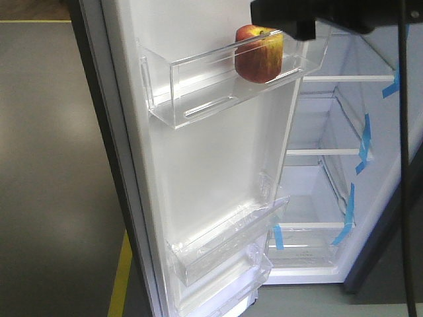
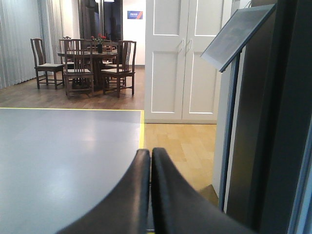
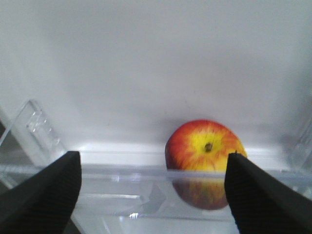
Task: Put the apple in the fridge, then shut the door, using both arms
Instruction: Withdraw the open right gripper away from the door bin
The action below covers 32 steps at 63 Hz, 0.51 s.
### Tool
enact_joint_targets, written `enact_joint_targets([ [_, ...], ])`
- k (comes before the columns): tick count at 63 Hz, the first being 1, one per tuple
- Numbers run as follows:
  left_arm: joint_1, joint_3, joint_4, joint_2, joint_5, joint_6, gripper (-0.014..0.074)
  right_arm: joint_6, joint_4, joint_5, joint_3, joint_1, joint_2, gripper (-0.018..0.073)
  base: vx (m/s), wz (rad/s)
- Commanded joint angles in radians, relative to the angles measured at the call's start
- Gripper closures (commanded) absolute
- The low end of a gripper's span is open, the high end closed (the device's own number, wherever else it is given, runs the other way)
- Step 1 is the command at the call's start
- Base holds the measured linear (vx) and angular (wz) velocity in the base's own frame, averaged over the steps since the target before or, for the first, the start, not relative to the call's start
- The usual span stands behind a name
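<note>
1. Jaws of right claw [image 3: 153, 163] spread wide, holding nothing; apple [image 3: 207, 146] lies beyond and between the fingers, touching neither
2. Left claw [image 2: 150, 155]: fingers pressed together, empty, pointing out over the grey floor [image 2: 63, 156]; dark panel [image 2: 273, 122], probably the door's outer side, close at its right
3. Apple: at right end of top bin [image 1: 198, 89] on door [image 1: 211, 172], near the white lining, stem up; red skin, yellow patch round the stem, no damage visible
4. Fridge [image 1: 330, 191]: open, white shelves [image 1: 350, 78] marked with blue tape [image 1: 363, 142]
5. Step, as judged: placing looks done; next, right arm must lift clear of the bin, then the door needs a push shut, likely from the left claw
</note>
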<state>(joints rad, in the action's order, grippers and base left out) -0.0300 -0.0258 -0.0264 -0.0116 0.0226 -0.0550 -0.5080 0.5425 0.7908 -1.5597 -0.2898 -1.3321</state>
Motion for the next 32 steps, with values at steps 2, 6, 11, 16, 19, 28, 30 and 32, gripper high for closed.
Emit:
enact_joint_targets([
  [2,0.007,-0.021,-0.002,-0.015,-0.073,-0.005,0.0603,-0.043,0.06,-0.108,0.137,-0.001,0.135,-0.0017,0.0,0.0],
  [6,0.007,-0.021,-0.002,-0.015,-0.073,-0.005,0.0603,-0.046,0.063,-0.114,0.212,-0.001,0.194,-0.0017,0.0,0.0],
  [11,0.007,-0.021,-0.002,-0.015,-0.073,-0.005,0.0603,-0.056,0.072,-0.116,0.321,-0.001,0.265,-0.0017,0.0,0.0],
  [16,0.007,-0.021,-0.002,-0.015,-0.073,-0.005,0.0603,-0.071,0.082,-0.116,0.417,-0.001,0.334,-0.0017,0.0,0.0],
  [19,0.007,-0.021,-0.002,-0.015,-0.073,-0.005,0.0603,-0.071,0.084,-0.117,0.466,-0.001,0.373,-0.0017,0.0,0.0],
  [28,0.007,-0.021,-0.002,-0.015,-0.073,-0.005,0.0603,-0.071,0.097,-0.117,0.623,-0.001,0.503,-0.0017,0.0,0.0],
  [30,0.007,-0.021,-0.002,-0.015,-0.073,-0.005,0.0603,-0.07,0.097,-0.117,0.65,-0.001,0.529,-0.0017,0.0,0.0],
  [32,0.007,-0.021,-0.002,-0.015,-0.073,-0.005,0.0603,-0.07,0.1,-0.114,0.683,-0.001,0.562,-0.0017,0.0,0.0],
])
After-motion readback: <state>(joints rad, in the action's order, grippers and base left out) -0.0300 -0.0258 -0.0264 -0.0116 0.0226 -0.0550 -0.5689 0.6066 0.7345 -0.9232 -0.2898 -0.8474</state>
